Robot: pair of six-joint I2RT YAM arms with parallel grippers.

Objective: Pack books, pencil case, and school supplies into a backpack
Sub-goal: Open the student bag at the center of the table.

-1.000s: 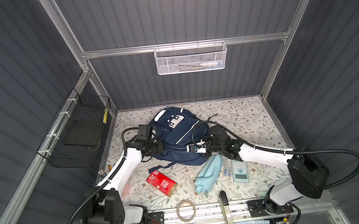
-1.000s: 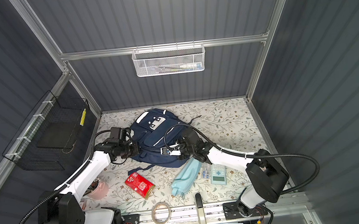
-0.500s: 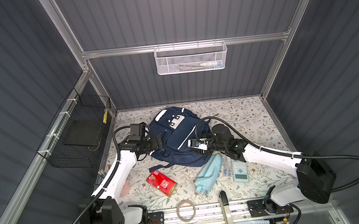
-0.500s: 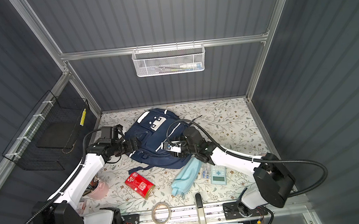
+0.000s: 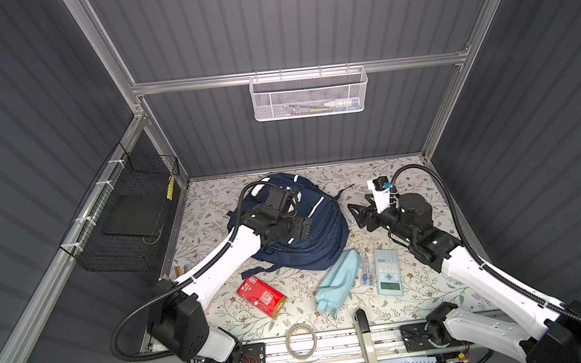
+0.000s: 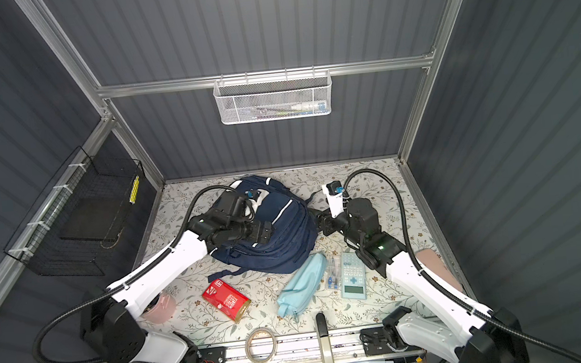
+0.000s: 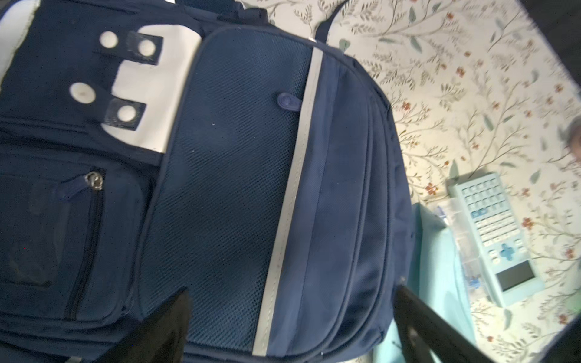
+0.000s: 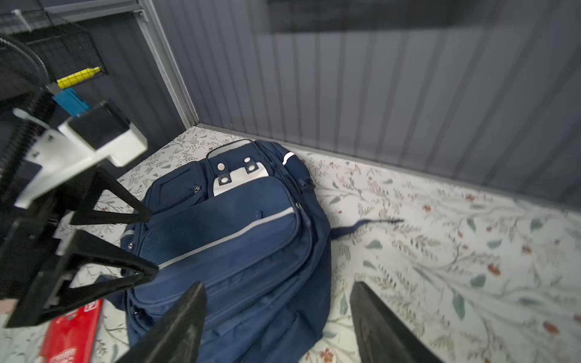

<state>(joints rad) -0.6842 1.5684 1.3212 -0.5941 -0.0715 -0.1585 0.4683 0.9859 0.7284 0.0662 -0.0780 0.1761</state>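
**Both claws off the backpack, right arm pulled back**

Since a second ago both claws have let go of the backpack. The right arm has swung away to the right of it, and the left arm has moved in over its top.

The left arm reaches from the near left corner, forearm slanting up to a bent wrist above the bag's middle. The left claw points right across the bag, its jaws wide apart and holding nothing. The right wrist view shows its two black fingers spread over the bag's left side. Whether they brush the fabric cannot be told.

The right arm rises from the near right corner and folds at the elbow. The right claw points left towards the bag, jaws parted and empty, over bare floral surface just right of the backpack.

The backpack lies face up at the far middle of the surface; the small front pocket's zip looks drawn closed in the left wrist view.

- Just near of it lies the pencil case, touching its right near edge.
- Right of the case lie the clear packet and then the calculator.
- The red pack lies near left of the bag.
- The tape roll sits at the near edge.

A white mesh basket on the far wall holds a few pens or tubes. A black wire basket on the left wall holds something dark and flat.
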